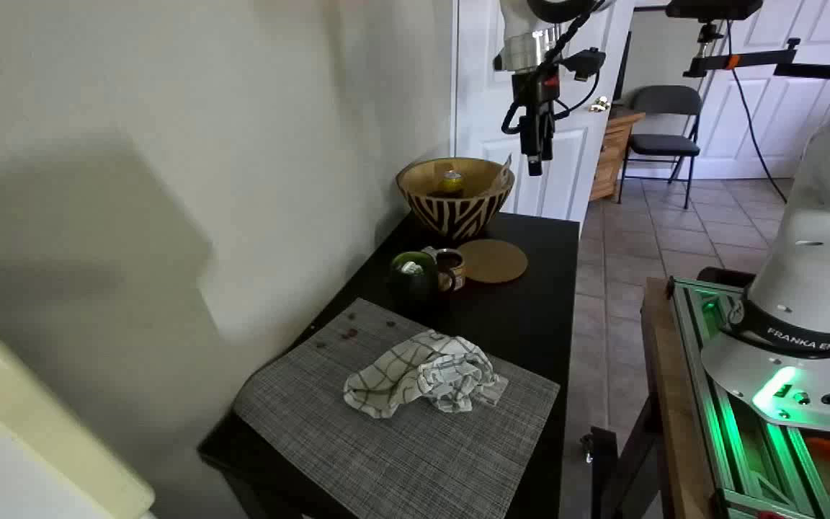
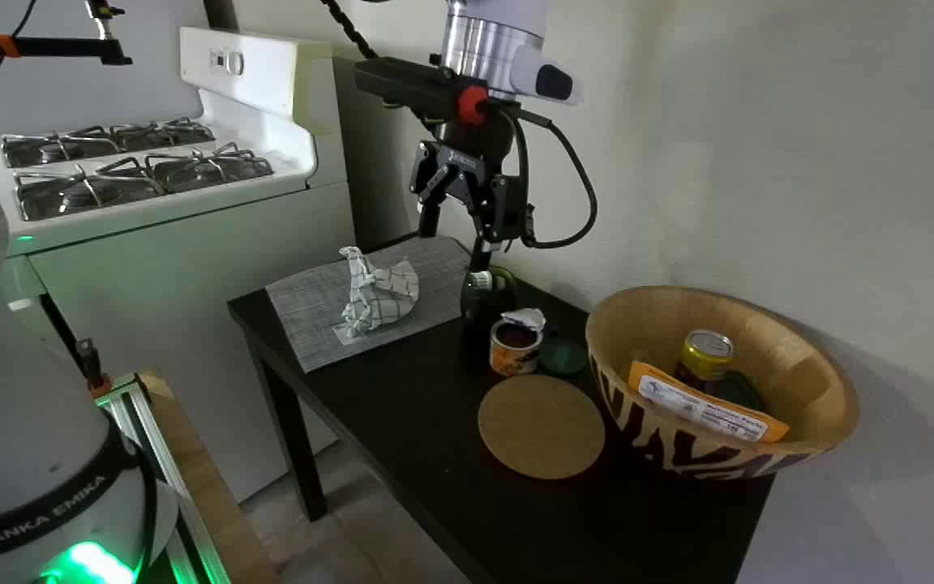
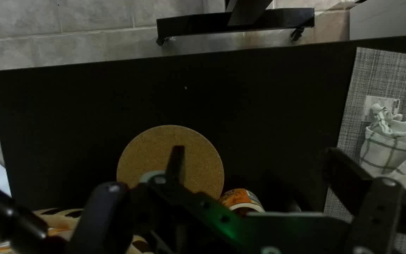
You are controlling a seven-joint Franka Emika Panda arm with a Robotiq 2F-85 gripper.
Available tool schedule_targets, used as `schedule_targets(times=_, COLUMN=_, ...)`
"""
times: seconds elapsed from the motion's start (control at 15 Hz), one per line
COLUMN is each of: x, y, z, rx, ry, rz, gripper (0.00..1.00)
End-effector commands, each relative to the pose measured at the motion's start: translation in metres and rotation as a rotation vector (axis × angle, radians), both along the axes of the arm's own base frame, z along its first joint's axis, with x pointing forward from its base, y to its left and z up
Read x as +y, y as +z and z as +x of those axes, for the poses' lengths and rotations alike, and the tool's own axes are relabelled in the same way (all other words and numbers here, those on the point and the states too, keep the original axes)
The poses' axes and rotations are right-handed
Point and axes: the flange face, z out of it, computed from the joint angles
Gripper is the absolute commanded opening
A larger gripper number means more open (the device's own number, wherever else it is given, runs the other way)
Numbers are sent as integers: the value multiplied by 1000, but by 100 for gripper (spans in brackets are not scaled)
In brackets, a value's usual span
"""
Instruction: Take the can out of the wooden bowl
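The can (image 2: 706, 357) is a small yellow cylinder with a greyish metal top. It stands inside the wooden bowl and also shows in an exterior view (image 1: 452, 180); it is out of view in the wrist view. The wooden bowl (image 2: 637, 324), brown with a zigzag pattern, sits at the table's end by the wall; it also shows in an exterior view (image 1: 458, 216). Only part of its rim and side shows at lower left in the wrist view (image 3: 56, 213). My gripper (image 2: 455, 241) is open and empty, high above the table and away from the bowl; its spread fingers show in the wrist view (image 3: 254, 151).
In the bowl, an orange packet (image 2: 702, 405) leans beside the can, near a dark green round object (image 2: 736, 389). A tan disc (image 2: 541, 427), an orange-labelled tin (image 2: 516, 349) and a dark green vessel (image 1: 411, 285) stand nearby. A checked cloth (image 1: 422, 371) lies on a grey placemat (image 1: 300, 396).
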Motion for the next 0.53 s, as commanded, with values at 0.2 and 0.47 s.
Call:
schedule_targets(times=0.2, x=-4, y=-1, z=6, rx=-18, ry=-17, rz=28, gripper=100)
schedule_targets(times=0.47, x=-45, y=8, z=46, rx=-221, ry=-14, rz=6, gripper=100)
